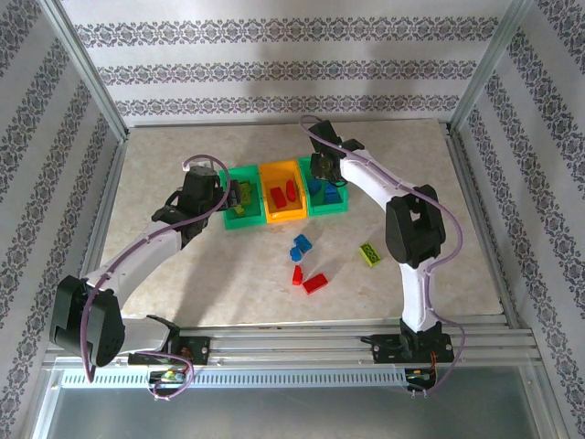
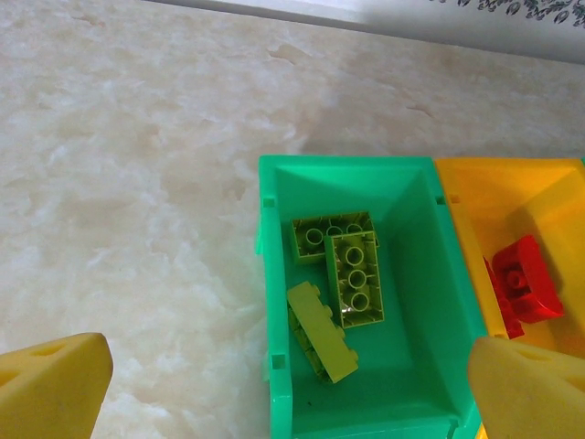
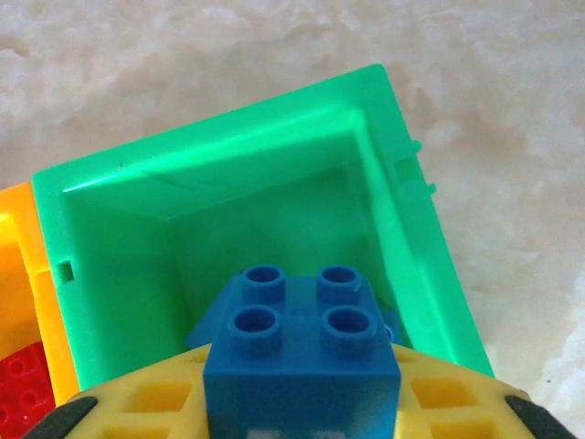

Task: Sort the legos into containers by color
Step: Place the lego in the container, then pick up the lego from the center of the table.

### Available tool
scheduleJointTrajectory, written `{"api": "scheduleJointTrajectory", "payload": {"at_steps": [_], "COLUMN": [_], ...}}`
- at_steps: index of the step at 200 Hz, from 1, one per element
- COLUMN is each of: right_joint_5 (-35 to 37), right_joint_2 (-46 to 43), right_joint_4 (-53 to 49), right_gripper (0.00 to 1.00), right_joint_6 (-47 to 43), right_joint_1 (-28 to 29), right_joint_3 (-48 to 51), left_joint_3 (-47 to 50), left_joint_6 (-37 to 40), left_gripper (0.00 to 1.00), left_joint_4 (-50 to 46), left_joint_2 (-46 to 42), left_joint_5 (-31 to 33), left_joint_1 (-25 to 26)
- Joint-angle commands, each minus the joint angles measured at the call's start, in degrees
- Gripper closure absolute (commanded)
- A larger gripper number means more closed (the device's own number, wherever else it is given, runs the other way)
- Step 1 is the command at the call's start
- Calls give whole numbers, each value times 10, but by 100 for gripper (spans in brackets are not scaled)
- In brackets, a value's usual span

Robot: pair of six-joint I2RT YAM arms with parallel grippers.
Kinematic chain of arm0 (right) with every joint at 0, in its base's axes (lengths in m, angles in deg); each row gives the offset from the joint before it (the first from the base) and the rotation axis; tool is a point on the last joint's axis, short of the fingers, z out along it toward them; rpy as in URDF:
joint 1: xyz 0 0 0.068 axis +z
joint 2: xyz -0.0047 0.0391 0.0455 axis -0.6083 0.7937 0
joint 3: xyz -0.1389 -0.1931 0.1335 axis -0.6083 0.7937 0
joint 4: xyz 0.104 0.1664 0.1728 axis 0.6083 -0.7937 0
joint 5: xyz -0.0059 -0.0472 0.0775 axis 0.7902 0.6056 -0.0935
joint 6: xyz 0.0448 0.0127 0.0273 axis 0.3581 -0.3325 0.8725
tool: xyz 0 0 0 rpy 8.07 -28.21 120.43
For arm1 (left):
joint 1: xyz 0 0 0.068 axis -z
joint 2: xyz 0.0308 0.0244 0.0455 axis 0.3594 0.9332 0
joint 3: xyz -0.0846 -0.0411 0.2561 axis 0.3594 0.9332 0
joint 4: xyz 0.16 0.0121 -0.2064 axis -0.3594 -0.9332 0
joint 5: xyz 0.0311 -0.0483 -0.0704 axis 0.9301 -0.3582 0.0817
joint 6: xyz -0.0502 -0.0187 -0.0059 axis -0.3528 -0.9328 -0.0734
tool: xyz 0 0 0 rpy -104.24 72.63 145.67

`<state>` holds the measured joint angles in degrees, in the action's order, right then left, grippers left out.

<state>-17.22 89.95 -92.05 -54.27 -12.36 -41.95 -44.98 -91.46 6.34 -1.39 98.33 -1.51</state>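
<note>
Nearest the arm bases, loose studded plastic bricks were left on the beige marbled table [image 1: 183, 283]: a red oblong brick [image 1: 315, 283] with a smaller red brick [image 1: 297, 274] just beside it, a blue pair [image 1: 301, 245] a little farther, and a yellow-green brick [image 1: 370, 253] off to the right. Beyond them a row of three joined open plastic bins was set. Three yellow-green bricks [image 2: 352, 274] were lying in the left green bin [image 2: 279, 302]. Red bricks [image 1: 285, 192] were kept in the orange middle bin [image 2: 512, 187], and the right green bin [image 3: 119, 183] closed the row. The left gripper [image 1: 227, 197] was held above the left green bin, jaws spread wide with nothing between them. The right gripper [image 1: 322, 178] was clenched on a square four-stud blue brick [image 3: 302, 338], studs up, directly over the right green bin's opening, where more blue could be made out beneath. A straight release was judged sufficient there. The loose pieces were judged to lie somewhat nearer the right arm.
</note>
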Motion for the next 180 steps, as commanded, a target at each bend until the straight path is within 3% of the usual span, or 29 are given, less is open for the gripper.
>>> {"api": "scheduleJointTrajectory", "payload": {"at_steps": [1, 40, 83, 180], "right_joint_5": [28, 34, 35, 79], "right_joint_2": [12, 9, -19, -187], "right_joint_4": [-21, -23, -21, -14], "right_gripper": [62, 52, 50, 42], "right_joint_6": [-17, -19, -18, -3], "right_joint_1": [-4, -8, -8, 66], "right_joint_3": [-28, -32, -14, 142], "left_joint_3": [4, 11, 13, 18], "left_joint_6": [-11, -14, -10, -15], "left_gripper": [0, 0, 0, 0], "left_joint_4": [-25, -35, -37, -30], "left_joint_2": [-18, -23, -33, -34], "left_joint_5": [2, 5, 9, -6], "left_joint_1": [3, 4, 4, 3]}}
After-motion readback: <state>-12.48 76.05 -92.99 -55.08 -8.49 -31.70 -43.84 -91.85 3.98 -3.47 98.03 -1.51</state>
